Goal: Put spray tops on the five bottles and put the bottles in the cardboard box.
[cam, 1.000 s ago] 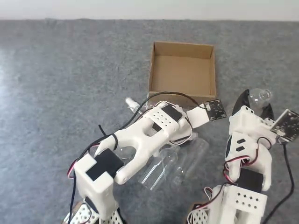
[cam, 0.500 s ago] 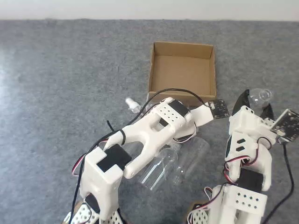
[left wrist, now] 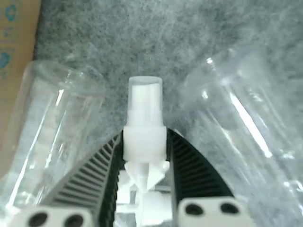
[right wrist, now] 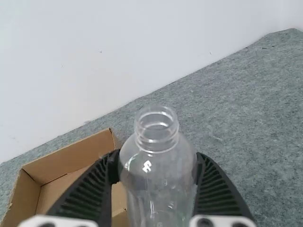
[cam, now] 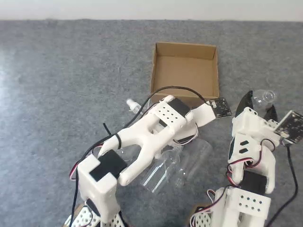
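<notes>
Spray top, white, is pinched between the 2 black ribbed jaws of the left gripper, which are closed tight on its collar, and its nozzle end points away from the wrist toward the grey carpet. Just beside the jaws, 2 clear bottles lie on their sides on the carpet. One lying bottle is next to a strip of the cardboard box, and the other lying bottle is on the opposite side of the jaws. In the high view the left arm stretches from the near edge of the table toward the box's front wall, passing over these bottles. A second spray top lies on the carpet near the box's front left corner. The box stands with its top open. The right gripper has its fingers shut on a held bottle, gripped upright at the shoulder with its threaded neck open. Seen from above, the right arm holds this bottle off the carpet, near the box's front right corner.
</notes>
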